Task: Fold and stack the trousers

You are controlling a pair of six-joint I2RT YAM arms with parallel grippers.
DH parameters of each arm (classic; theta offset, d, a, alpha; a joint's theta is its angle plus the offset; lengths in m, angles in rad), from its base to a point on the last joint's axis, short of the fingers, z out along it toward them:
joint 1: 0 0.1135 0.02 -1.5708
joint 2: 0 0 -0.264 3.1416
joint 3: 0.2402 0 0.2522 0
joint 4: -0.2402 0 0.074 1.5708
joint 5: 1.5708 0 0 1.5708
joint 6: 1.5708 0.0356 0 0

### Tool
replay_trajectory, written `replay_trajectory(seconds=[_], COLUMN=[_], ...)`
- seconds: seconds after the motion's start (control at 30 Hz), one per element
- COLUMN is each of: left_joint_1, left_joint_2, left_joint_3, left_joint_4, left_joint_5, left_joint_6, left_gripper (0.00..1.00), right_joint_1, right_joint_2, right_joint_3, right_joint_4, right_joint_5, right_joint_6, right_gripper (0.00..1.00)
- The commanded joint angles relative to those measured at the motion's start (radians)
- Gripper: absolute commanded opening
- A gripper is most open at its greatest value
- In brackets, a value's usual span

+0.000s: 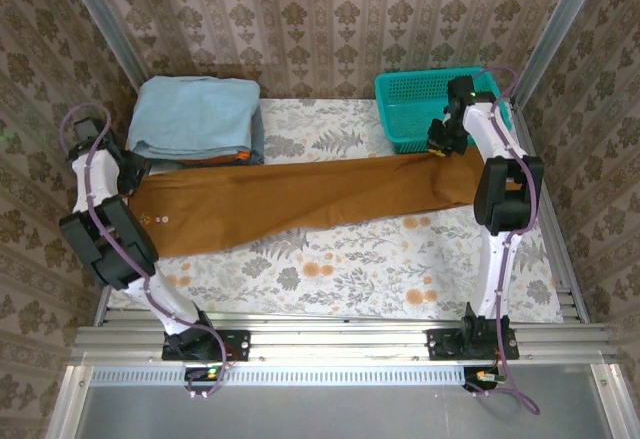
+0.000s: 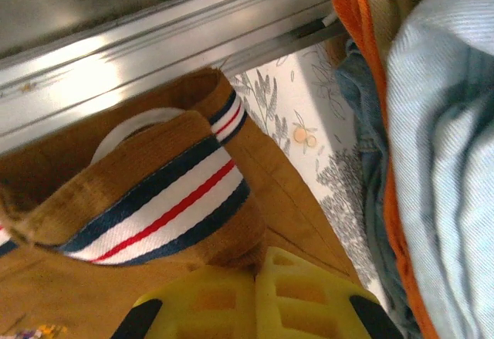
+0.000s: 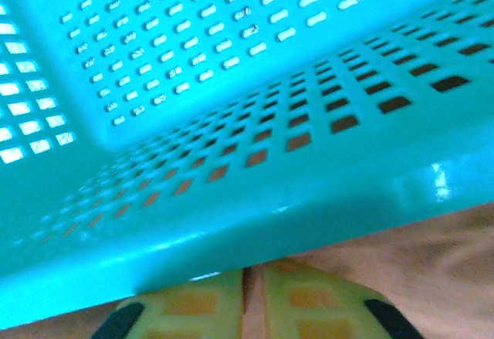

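The trousers [image 1: 300, 199] lie stretched almost from the left edge of the bench [image 1: 350, 269] to its right edge, waistband to the left and leg ends to the right. The left fingers [image 2: 309, 293] are together and clamped on the striped waistband [image 2: 162, 208], which stands lifted and curled over them. The right fingers [image 3: 193, 308] sit at the far edge of the legs, short of the leg ends, with only a hairline slit between them. Whether cloth is pinched in that slit cannot be told.

The likeliest trouble is on the right. Those fingers are tucked just under the lip of the teal basket [image 1: 400, 109], so a straight lift could hook the rim and tip or drag the basket. If their next hold on the legs is weak, one leg could drop and the fold would come out crooked.

On the left, the waistband is just beside the light blue folded garment [image 1: 195, 114] and the orange cloth [image 2: 359, 15] under it, with the metal rail [image 2: 154, 38] of the left edge close behind. A sweep toward the far side could snag or shove that stack.

Both far corners are taken. The open room is the near half of the bench, in front of the trousers, so pulling both ends toward the near edge looks safest.
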Motion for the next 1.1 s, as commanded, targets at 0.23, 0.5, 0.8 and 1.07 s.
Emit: replay_trajectory(seconds=[0.23, 0.5, 0.8, 1.07], left_joint_1=[-0.012, -0.106, -0.369, -0.436], left_joint_2=[0.046, -0.292, -0.718, -0.862], left_joint_3=[0.145, -0.163, -0.617, -0.88], left_joint_4=[0.033, 0.092, 0.004, 0.076], left_joint_5=[0.065, 0.139, 0.021, 0.053], left_joint_6=[0.1, 0.11, 0.135, 0.024], left_gripper=[0.62, 0.8, 0.89, 0.76], right_joint_1=[0.011, 0.041, 0.08, 0.193], right_joint_2=[-0.153, -0.522, -0.701, -0.622], right_joint_3=[-0.078, -0.608, -1.01, -1.108], right_joint_4=[0.017, 0.263, 0.534, 0.754], right_joint_5=[0.022, -0.101, -0.228, -0.153], right_joint_6=[0.009, 0.146, 0.393, 0.614], right_gripper=[0.44, 0.53, 0.63, 0.58])
